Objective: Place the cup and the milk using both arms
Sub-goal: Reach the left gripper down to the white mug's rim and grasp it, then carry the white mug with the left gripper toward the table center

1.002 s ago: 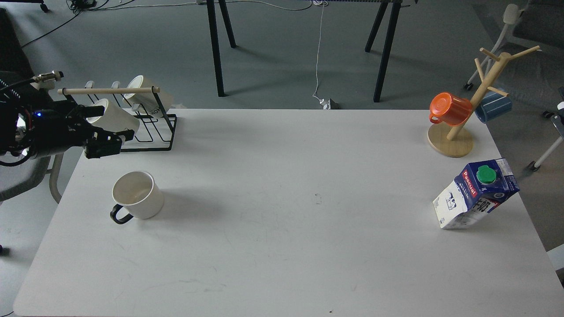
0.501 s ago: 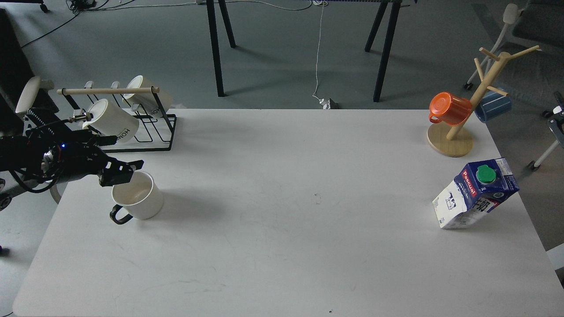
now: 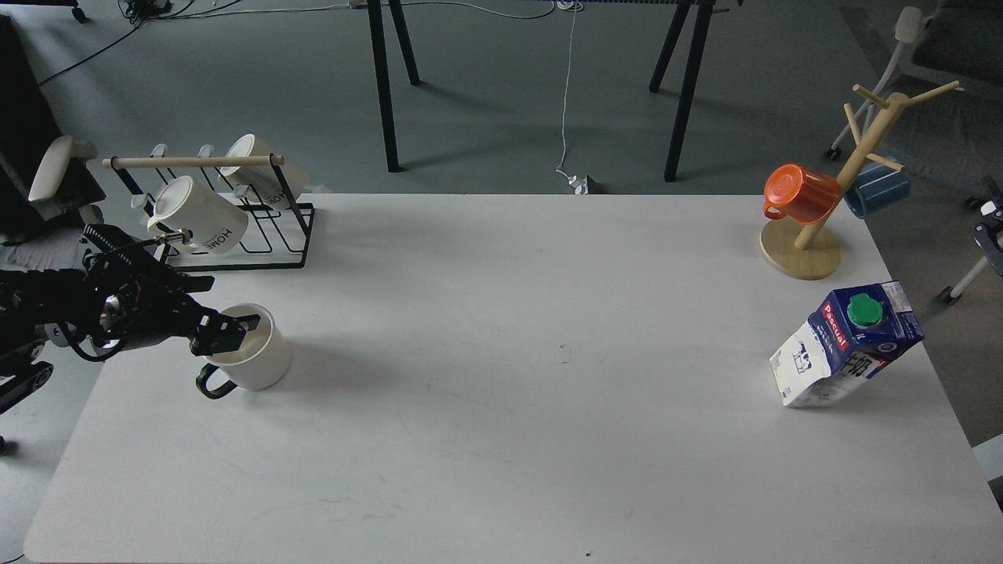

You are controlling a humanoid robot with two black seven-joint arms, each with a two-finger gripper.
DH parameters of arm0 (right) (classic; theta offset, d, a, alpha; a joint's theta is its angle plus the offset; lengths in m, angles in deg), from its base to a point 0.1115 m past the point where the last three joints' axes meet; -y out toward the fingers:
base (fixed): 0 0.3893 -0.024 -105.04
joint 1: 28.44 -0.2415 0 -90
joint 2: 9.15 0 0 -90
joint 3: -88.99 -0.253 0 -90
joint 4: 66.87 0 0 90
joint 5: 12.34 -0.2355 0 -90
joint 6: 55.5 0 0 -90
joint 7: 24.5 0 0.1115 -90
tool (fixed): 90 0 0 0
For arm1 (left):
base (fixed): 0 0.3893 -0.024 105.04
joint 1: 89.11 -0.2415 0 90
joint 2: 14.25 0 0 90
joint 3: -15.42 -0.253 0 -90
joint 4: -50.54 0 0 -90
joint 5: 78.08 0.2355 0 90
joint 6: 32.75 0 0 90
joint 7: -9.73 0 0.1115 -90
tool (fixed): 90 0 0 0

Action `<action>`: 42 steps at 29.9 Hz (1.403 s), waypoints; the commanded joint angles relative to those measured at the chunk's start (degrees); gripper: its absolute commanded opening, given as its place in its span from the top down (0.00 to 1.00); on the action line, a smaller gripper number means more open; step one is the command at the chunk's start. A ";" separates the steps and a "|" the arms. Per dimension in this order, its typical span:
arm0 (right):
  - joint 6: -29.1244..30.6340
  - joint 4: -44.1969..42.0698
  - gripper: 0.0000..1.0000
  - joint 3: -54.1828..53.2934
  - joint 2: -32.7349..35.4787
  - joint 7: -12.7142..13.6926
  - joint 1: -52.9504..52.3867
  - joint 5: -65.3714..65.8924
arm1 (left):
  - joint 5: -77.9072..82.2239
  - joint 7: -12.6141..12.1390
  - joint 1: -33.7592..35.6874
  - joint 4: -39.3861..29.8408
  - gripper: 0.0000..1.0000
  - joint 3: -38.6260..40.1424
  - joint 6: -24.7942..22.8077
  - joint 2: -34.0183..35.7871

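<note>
The cream-white cup (image 3: pixel 255 362) with a black loop handle (image 3: pixel 210 384) stands upright at the table's left. My left gripper (image 3: pixel 227 333) is at its back-left rim, open, with one finger over the mouth and the other outside the wall. The blue and white milk carton (image 3: pixel 846 348) with a green cap (image 3: pixel 864 311) stands at the right, close to the table edge. A small dark part at the right frame edge (image 3: pixel 992 227) may be my right arm; no fingers can be told apart.
A black wire rack (image 3: pixel 270 235) with two white "HOME" mugs (image 3: pixel 200 215) stands behind the cup. A wooden mug tree (image 3: pixel 801 251) with an orange mug (image 3: pixel 799 193) and a blue mug stands at the back right.
My left gripper has come down and forward from beside the wire rack to the cup's rim. The cup and the milk have not moved. The dark part at the right edge has shifted slightly.
</note>
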 commanded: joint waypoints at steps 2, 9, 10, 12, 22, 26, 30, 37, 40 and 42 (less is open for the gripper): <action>0.00 0.00 0.02 -0.02 0.01 0.00 0.36 -0.01 | 0.01 0.01 -0.01 1.22 0.04 -0.34 -1.32 -0.88; 0.00 0.09 0.02 -0.02 0.01 0.00 0.45 -0.01 | 0.01 0.01 -0.01 2.10 0.05 -0.34 -1.93 -1.23; 0.00 0.09 0.02 -0.02 0.01 0.00 0.45 -0.01 | 0.01 0.01 -0.01 2.27 0.05 -0.34 -2.11 -1.32; 0.00 0.00 0.02 -0.02 0.01 0.00 0.45 -0.01 | 0.01 0.01 -0.01 2.98 0.05 -0.69 -2.63 -1.41; 0.00 -0.09 0.02 -0.10 0.01 0.00 1.15 -0.01 | 0.01 0.01 0.34 3.42 0.08 -1.66 -4.48 -2.20; 0.00 -0.09 0.02 -0.10 0.01 0.00 1.32 -0.01 | 0.01 0.01 0.61 3.33 0.26 -1.66 -4.84 -2.20; 0.00 -0.09 0.02 -0.19 0.01 0.00 1.68 -0.01 | -0.34 0.01 0.70 3.42 0.84 -1.14 -4.14 -2.20; 0.00 0.00 0.02 -0.19 0.01 0.00 2.11 -0.01 | -0.96 0.01 0.61 2.89 0.93 -0.78 -2.37 -3.34; 0.00 0.00 0.02 -0.37 0.09 0.00 2.47 -0.01 | -0.96 0.01 0.34 2.80 0.94 -0.87 -2.37 -3.17; 0.00 0.00 0.02 -0.37 0.09 0.00 2.56 -0.01 | -0.96 0.01 0.34 2.80 0.95 -0.96 -2.37 -3.08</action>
